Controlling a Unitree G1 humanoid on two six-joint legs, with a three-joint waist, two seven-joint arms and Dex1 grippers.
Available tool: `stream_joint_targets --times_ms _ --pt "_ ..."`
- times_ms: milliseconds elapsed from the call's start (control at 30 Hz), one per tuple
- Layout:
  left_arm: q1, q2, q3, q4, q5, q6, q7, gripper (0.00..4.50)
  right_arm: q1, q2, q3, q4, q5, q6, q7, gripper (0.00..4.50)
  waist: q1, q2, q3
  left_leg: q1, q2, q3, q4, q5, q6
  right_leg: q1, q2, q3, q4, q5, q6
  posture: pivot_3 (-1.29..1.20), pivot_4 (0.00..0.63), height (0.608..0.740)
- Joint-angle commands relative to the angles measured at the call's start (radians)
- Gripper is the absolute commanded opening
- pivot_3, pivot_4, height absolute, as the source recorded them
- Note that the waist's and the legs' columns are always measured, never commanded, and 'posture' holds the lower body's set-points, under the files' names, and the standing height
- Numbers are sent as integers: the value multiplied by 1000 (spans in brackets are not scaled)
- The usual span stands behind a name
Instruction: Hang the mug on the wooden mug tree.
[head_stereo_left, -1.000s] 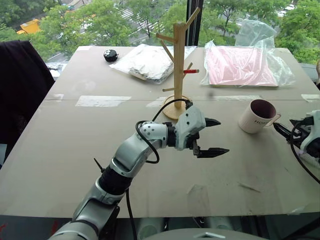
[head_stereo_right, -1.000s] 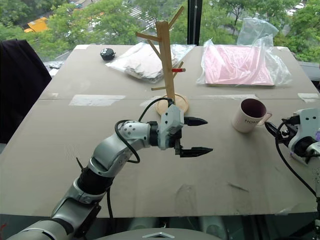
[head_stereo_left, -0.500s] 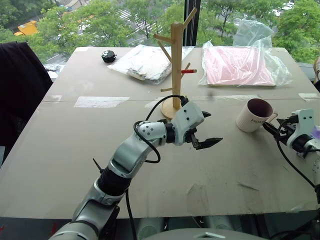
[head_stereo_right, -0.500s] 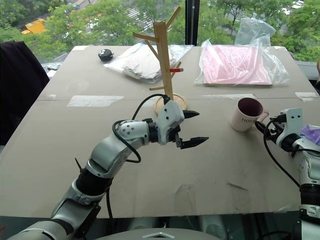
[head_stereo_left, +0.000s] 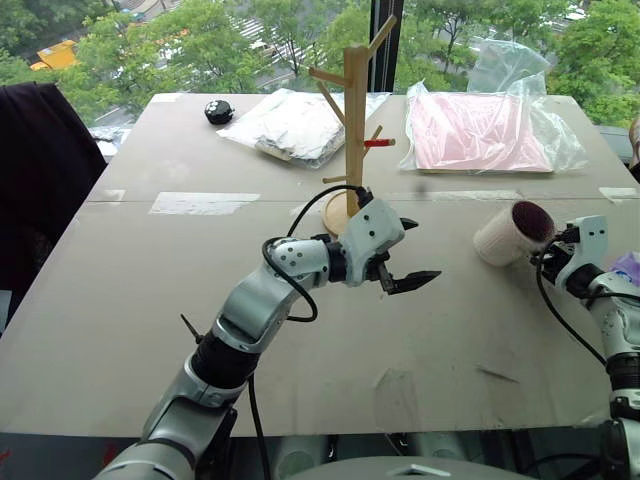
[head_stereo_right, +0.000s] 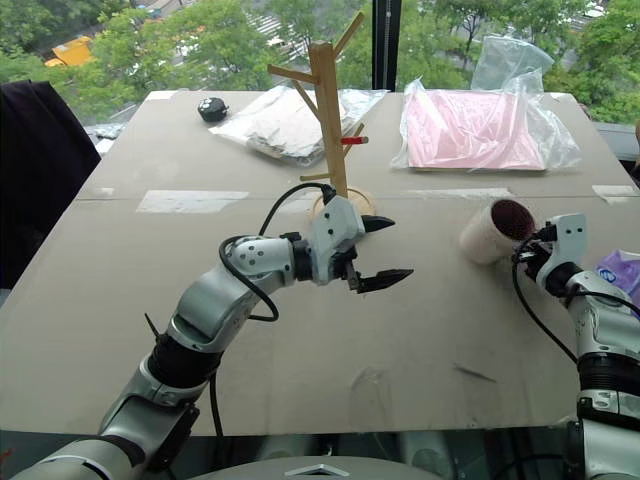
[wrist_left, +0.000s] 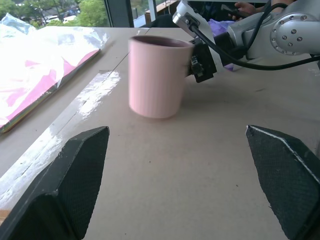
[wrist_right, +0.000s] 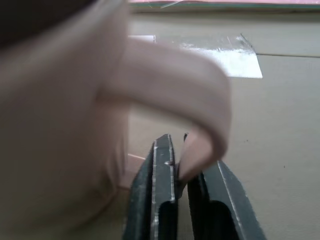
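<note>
Now the right claw (wrist_right: 181, 172) pinches the tilted mug (head_stereo_left: 507, 232) by its handle (wrist_right: 200, 100)

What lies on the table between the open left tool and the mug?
Nothing: in the left wrist view, bare table runs from the left tool to the mug, which the right tool grips by its handle.

This looks like a robot test room on an upper floor of a building. A wide work table (head_stereo_left: 120, 300) is covered in plain brown cardboard sheets, their seams fixed with strips of clear tape (head_stereo_left: 205, 203). Directly behind it a large window with a dark vertical frame (head_stereo_left: 385, 45) overlooks green treetops (head_stereo_left: 190, 45) and a street below. Clear plastic bags (head_stereo_left: 485, 130) of sample goods lie at the far edge.
</note>
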Motion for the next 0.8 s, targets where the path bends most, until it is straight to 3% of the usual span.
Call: stream_joint_targets --times_ms 33,300,433,567,800 --pt "20 1 22 -21 -2 -33 -7 4500 6 -4 -5 -34 0 -9 6 87 0 0 0 0 0 0 0 0 0 0 0 0 0 0 0 0 150 740" --pt "163 14 57 -45 0 -99 21 4500 -15 -24 75 -292 7 87 37 87 -6 1 0 1 1 0 0 0 0 0 0 1 1 0 0 0 150 740" --pt "257 -34 131 -85 -35 -172 72 4500 -61 -41 151 -438 13 174 69 87 -3 1 1 0 1 0 0 0 0 -1 0 0 1 0 0 0 150 740" --pt "360 -104 210 -120 -81 -252 121 4500 -146 -77 227 -565 22 283 107 87 3 1 1 0 3 0 0 0 0 -1 -2 0 1 0 0 0 150 740" --pt "484 -185 295 -146 -177 -399 111 4500 -375 -237 402 -694 -30 436 252 87 3 1 1 -2 2 -2 0 0 0 -2 -5 -5 0 0 0 0 150 740"
